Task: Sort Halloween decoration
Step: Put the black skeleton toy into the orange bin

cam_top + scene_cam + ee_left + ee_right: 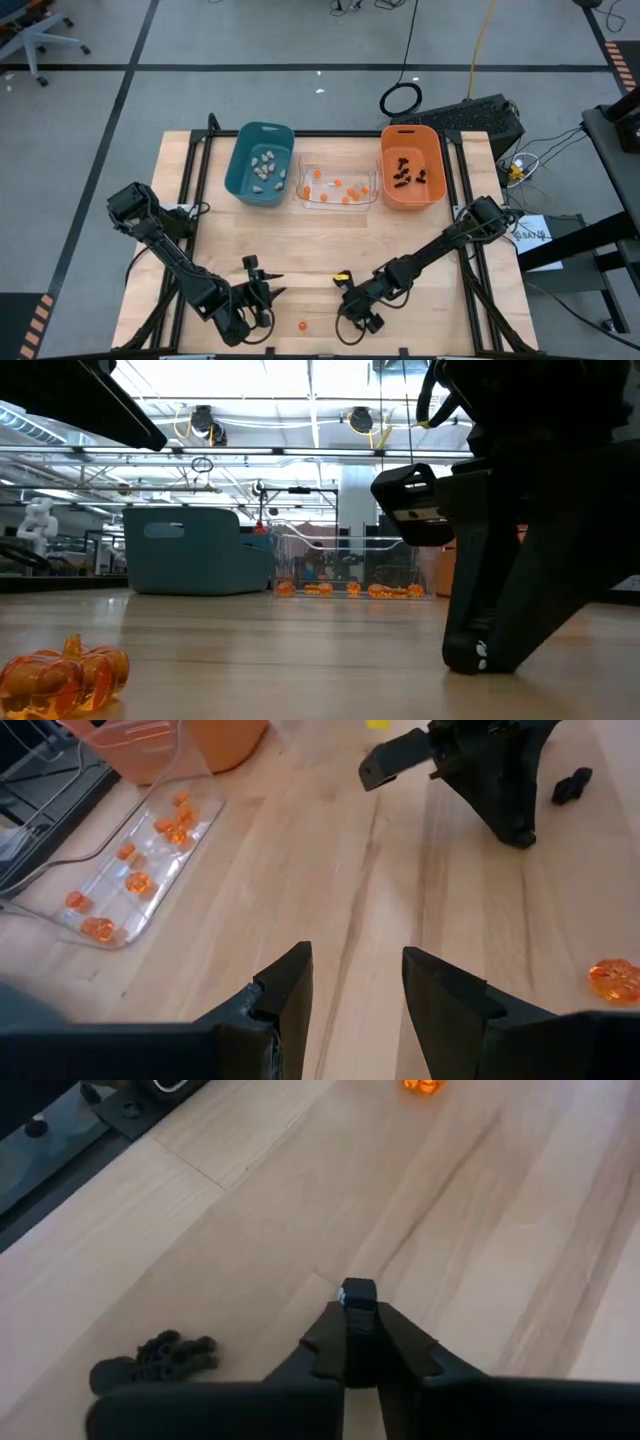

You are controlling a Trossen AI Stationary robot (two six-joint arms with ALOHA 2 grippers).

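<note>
Shows right end effector point(357, 1308) closed tip to tip on the surface point(300, 250), with no telling whether anything is pinched, a black spidery trinket point(155, 1358) just beside it, and left end effector point(355, 985) nearby, fingers apart and empty. Leaves one orange pumpkin trinket point(302, 325) loose between them. Looks tiny, light, hard and glossy, so probably skids: pinch low across the ribbed sides, and take the spider by its body.

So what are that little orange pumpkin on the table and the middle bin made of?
The pumpkin looks like translucent orange plastic or resin: light glows through it and its lobes shine. The middle bin seems to be thin clear plastic, since the wood and the orange pieces inside show through its walls. The table looks like pale wood with visible grain.
</note>
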